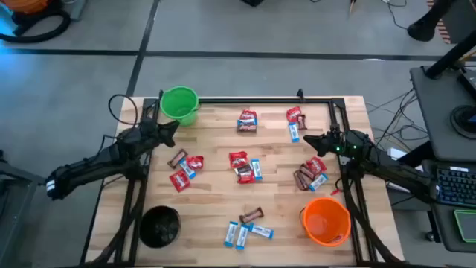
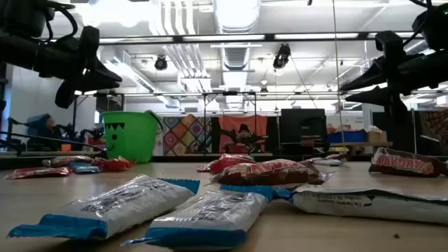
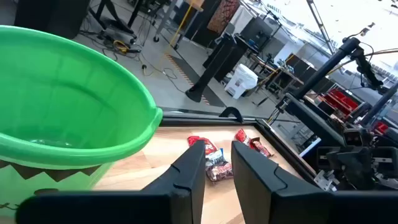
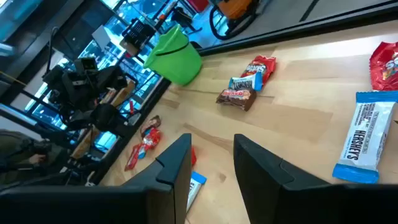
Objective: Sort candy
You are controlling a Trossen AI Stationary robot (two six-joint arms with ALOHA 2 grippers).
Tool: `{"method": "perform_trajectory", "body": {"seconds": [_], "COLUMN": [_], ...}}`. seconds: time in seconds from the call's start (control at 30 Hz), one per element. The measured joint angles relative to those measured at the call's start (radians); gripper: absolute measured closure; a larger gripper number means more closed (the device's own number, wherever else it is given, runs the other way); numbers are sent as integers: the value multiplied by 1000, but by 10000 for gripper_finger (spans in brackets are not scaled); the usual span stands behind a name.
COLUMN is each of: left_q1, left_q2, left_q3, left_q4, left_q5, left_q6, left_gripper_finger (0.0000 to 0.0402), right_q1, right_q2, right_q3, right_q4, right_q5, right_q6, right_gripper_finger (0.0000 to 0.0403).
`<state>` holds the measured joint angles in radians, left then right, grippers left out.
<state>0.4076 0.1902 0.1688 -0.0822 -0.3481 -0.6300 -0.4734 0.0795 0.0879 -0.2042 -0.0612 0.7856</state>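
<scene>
Small wrapped candies lie scattered flat on the wooden table: red packets (image 1: 179,180), blue-and-white packets (image 1: 236,235) and dark brown bars (image 1: 251,216). My left gripper (image 1: 172,132) hovers open above the table's left side, just near of the green bucket (image 1: 179,104). In its wrist view the left gripper (image 3: 217,165) points past the bucket (image 3: 68,118) toward candies (image 3: 211,163). My right gripper (image 1: 309,140) hovers open above the right side, beside a candy cluster (image 1: 311,173). In the right wrist view, my right gripper (image 4: 214,158) holds nothing, with a blue-and-white packet (image 4: 364,140) off to one side.
The green bucket stands at the far left corner, a black bucket (image 1: 160,225) at the near left, an orange bucket (image 1: 326,220) at the near right. A black frame (image 1: 260,99) runs along the far edge. More candy sits mid-table (image 1: 244,167) and by the far edge (image 1: 247,120).
</scene>
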Motion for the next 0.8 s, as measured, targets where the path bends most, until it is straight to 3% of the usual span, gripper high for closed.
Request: {"method": "perform_trajectory", "body": {"seconds": [0.43,0.8], "left_q1": [0,0], "left_q2": [0,0], "left_q3": [0,0], "left_q4": [1,1], "left_q5": [0,-8], "left_q6": [93,-137], "left_gripper_finger": [340,340], "right_q1": [0,0], "right_q2": [0,0], "right_q3": [0,0], "right_q4": [0,0], "right_q5": [0,1], "right_q6": [33,28], "right_gripper_finger": [296,296]}}
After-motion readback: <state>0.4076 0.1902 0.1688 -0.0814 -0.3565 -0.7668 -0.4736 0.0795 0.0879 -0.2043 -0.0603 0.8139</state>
